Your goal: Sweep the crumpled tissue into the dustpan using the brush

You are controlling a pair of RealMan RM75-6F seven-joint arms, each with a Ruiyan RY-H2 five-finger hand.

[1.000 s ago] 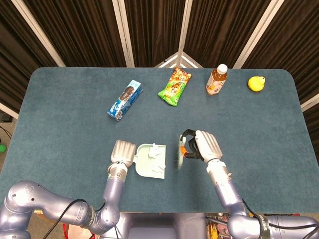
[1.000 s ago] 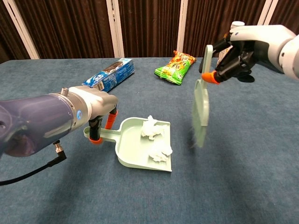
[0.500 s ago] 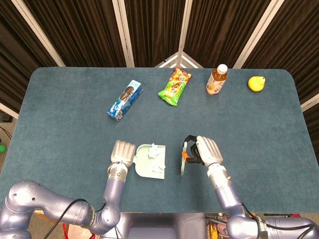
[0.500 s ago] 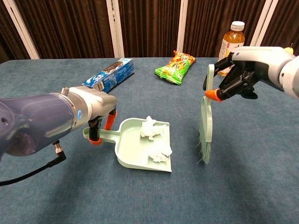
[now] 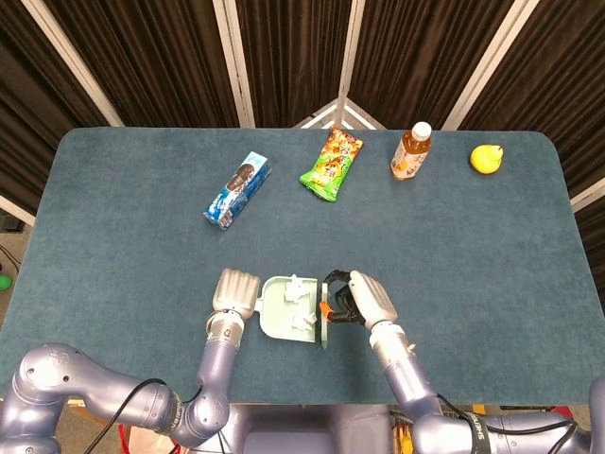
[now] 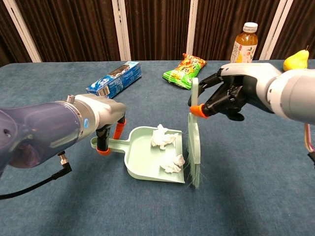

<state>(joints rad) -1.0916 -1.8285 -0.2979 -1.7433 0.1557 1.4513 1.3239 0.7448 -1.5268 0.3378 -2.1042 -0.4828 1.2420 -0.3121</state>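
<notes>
Two crumpled tissues (image 6: pixel 165 137) lay inside the dustpan (image 6: pixel 142 162) near the tabletop's (image 5: pixel 113 236) front edge; the left robot hand (image 6: pixel 106 115) grasped its handle; the right robot hand (image 6: pixel 229 96) grasped the brush (image 6: pixel 193 142) upright at the dustpan's mouth.

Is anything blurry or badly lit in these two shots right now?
Head view: even light, sharp, only soft shadows under the dustpan. Chest view: wide-angle, so the left arm looms large; brush and tissue stay sharp, no glare.

Glossy blue-grey arm shells are seen, a black cable at the left arm (image 6: pixel 34 137), and pale hands with dark fingers.
</notes>
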